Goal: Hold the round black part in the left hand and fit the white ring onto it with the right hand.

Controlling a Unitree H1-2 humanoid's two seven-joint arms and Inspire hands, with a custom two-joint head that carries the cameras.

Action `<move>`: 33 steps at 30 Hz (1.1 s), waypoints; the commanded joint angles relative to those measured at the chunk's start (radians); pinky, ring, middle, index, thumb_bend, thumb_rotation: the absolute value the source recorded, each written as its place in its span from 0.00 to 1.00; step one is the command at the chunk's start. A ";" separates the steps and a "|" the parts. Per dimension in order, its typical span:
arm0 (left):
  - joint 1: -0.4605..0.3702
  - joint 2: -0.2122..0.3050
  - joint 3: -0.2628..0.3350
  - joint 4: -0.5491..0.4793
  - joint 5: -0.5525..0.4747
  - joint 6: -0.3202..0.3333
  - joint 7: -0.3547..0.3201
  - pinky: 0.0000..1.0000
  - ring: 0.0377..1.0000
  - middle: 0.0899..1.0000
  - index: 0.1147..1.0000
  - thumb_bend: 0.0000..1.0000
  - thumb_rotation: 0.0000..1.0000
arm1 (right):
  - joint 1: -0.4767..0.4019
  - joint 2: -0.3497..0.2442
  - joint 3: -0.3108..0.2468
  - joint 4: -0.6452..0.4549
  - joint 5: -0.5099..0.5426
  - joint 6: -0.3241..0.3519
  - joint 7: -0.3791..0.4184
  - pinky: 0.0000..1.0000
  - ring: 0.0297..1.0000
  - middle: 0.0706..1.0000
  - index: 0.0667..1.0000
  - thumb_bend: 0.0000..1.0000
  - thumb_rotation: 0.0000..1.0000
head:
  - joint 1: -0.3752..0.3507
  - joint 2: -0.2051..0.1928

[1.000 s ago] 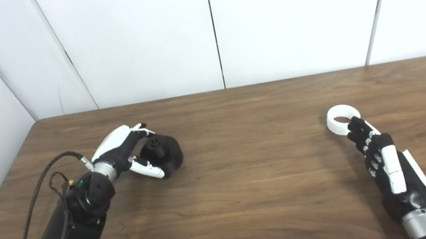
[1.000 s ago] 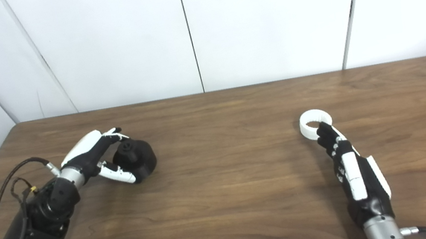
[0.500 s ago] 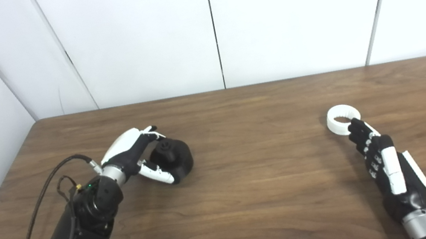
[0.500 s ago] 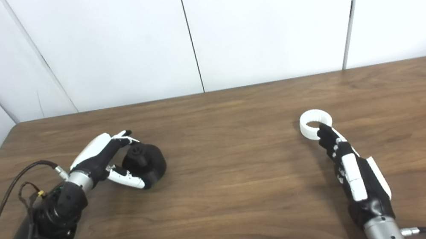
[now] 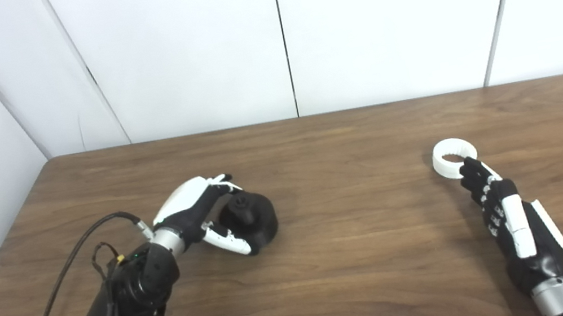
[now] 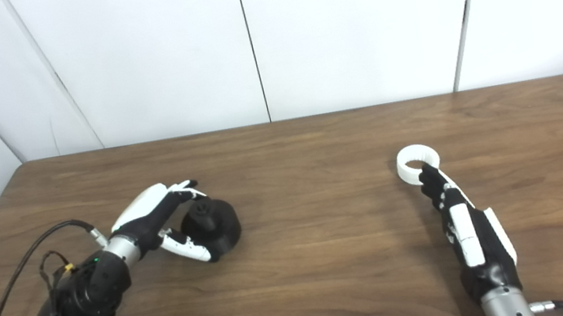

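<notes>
The left robot hand [image 5: 199, 214] is clamped around the round black plastic part [image 5: 253, 223] toward the left edge of the brown wooden counter [image 5: 352, 237]. Toward the right edge, the right robot hand [image 5: 501, 207] has its open fingers hovering near the white plastic ring [image 5: 452, 158]; it is not gripping it.

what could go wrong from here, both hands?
1. The left hand cups the round black part only from one side on the table; it may slide off rather than be lifted.
2. The right hand has fingertips well above the white ring's near rim, so a pinch now could close on nothing.
</notes>
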 commanded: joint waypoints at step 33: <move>0.083 -0.123 -0.149 -0.214 0.076 -0.041 -0.071 0.94 1.00 1.00 0.66 0.87 0.21 | -0.001 0.017 0.020 -0.067 -0.001 0.031 -0.007 1.00 0.96 0.93 0.92 0.65 1.00 | -0.036 0.017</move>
